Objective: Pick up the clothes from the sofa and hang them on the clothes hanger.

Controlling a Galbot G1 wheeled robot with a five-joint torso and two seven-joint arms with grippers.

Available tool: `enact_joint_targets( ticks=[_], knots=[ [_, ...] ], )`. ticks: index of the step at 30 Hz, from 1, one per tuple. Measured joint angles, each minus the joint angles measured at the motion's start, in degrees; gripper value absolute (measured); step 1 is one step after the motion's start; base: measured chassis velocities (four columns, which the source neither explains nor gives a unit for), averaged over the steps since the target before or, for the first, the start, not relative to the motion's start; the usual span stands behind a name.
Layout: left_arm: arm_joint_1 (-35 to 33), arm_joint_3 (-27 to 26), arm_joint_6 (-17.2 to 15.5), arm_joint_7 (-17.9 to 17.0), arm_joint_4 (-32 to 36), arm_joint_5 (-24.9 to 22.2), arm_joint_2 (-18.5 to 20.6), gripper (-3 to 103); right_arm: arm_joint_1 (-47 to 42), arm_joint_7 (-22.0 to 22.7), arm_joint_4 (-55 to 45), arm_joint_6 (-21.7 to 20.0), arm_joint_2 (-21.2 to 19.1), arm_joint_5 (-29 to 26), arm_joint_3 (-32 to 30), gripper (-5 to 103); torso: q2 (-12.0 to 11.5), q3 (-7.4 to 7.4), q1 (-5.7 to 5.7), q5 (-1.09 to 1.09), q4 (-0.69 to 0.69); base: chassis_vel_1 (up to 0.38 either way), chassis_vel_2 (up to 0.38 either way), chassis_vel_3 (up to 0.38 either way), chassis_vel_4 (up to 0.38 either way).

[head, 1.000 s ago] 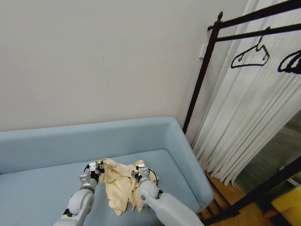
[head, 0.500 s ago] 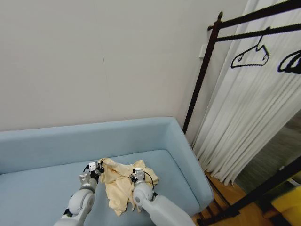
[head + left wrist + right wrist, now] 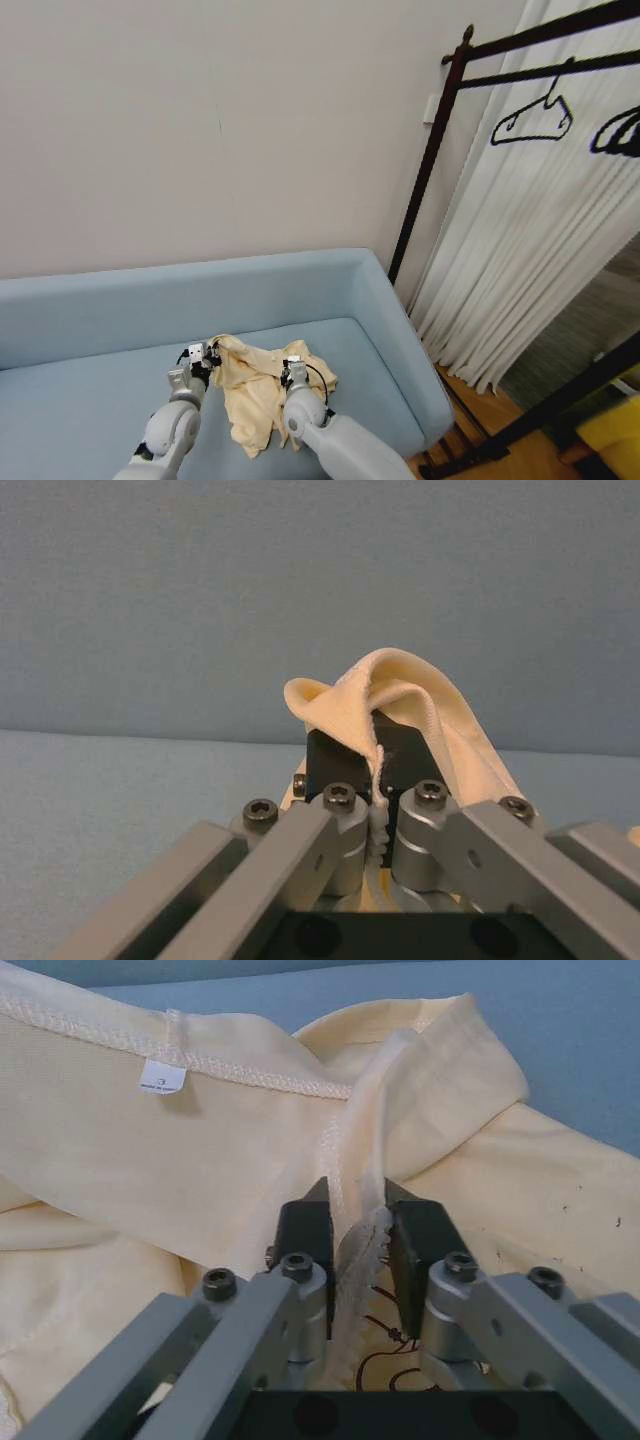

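A pale yellow garment (image 3: pixel 258 392) lies crumpled on the light blue sofa (image 3: pixel 120 300). My left gripper (image 3: pixel 205 360) is at the garment's left upper corner, shut on a fold of the cloth (image 3: pixel 385 705). My right gripper (image 3: pixel 293 368) is at the garment's right side. Its fingers (image 3: pixel 305 1235) are closing on a hemmed edge of the yellow garment (image 3: pixel 150 1160); a small white label (image 3: pixel 161 1076) shows on the cloth. A black hanger (image 3: pixel 532 115) hangs on the dark clothes rack (image 3: pixel 440 120) at the upper right.
The sofa's right armrest (image 3: pixel 395 330) stands between the garment and the rack. White curtains (image 3: pixel 530 250) hang behind the rack. A second dark hanger (image 3: pixel 618 132) is at the right edge. Wooden floor (image 3: pixel 480 400) shows beside the sofa.
My right gripper has shifted slightly left on the garment, toward the left one. The left gripper and the garment have hardly moved.
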State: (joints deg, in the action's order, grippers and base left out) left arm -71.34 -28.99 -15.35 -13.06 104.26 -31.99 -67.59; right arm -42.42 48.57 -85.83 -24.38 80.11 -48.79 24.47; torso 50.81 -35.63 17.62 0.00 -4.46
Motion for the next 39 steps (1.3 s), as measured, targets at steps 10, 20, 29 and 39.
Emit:
enact_joint_targets(
  ticks=[10, 20, 29, 39],
  knots=[
    [0.3, 0.1, 0.0, -0.2, 0.6, -0.3, 0.4, 1, 0.5, 0.5, -2.3, 0.9, -2.5, -0.4, -1.7, 1, 0.0, 0.00, 0.00, 0.00, 0.00, 0.000, 0.000, 0.000, 0.000],
    [2.1, -1.8, 0.8, -1.8, 3.5, -2.8, 3.0, 1, 3.7, 2.8, -9.4, 0.7, -7.2, -5.0, -4.7, 1, 0.0, 0.00, 0.00, 0.00, 0.00, 0.000, 0.000, 0.000, 0.000],
    [5.0, -5.4, 1.5, -4.3, 8.5, -8.1, 11.2, 1, 12.8, 3.4, -16.1, -0.9, -12.8, -11.8, -3.5, 1, 0.0, -0.01, 0.01, -0.01, 0.02, 0.000, 0.000, 0.000, 0.000],
    [8.5, -7.8, -1.5, -6.8, 16.5, -16.4, 19.7, 1, 26.0, 0.6, -22.3, -2.7, -17.4, -15.3, -5.5, 1, 0.0, 0.00, 0.01, 0.00, 0.00, 0.000, 0.000, 0.000, 0.000]
  ],
)
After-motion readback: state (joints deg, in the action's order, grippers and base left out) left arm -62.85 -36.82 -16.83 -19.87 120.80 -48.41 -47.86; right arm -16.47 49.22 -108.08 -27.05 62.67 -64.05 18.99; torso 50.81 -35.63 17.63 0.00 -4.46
